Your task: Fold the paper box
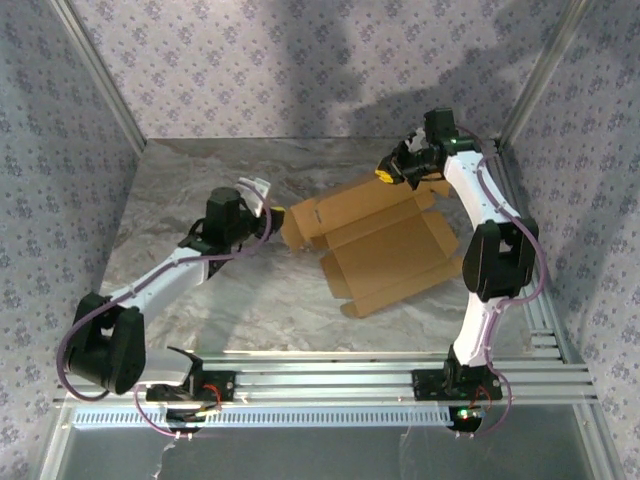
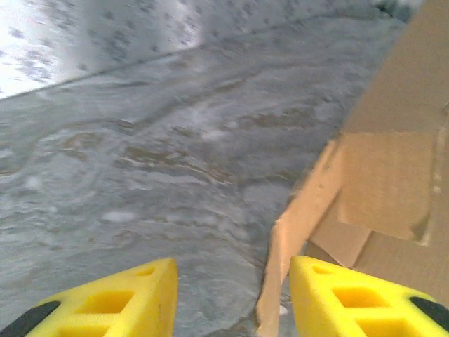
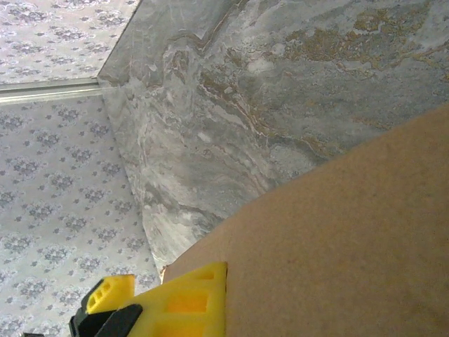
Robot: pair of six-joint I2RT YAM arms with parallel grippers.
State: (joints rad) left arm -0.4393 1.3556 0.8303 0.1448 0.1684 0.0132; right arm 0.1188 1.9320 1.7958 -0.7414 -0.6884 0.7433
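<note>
Sprawling on veined marble (image 1: 260, 310), creased brown cardboard paper box (image 1: 390, 250)

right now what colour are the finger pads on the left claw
Bright yellow pads on the left claw, clearest in the left wrist view.

On my grey marble-patterned tabletop (image 1: 280, 310), one plain brown creased cardboard paper box (image 1: 385, 250), flaps out, right of centre.

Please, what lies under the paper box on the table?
The paper box rests on the grey marbled table, whose bare surface shows around it. Whatever lies directly beneath the cardboard is covered, so it cannot be seen.
</note>
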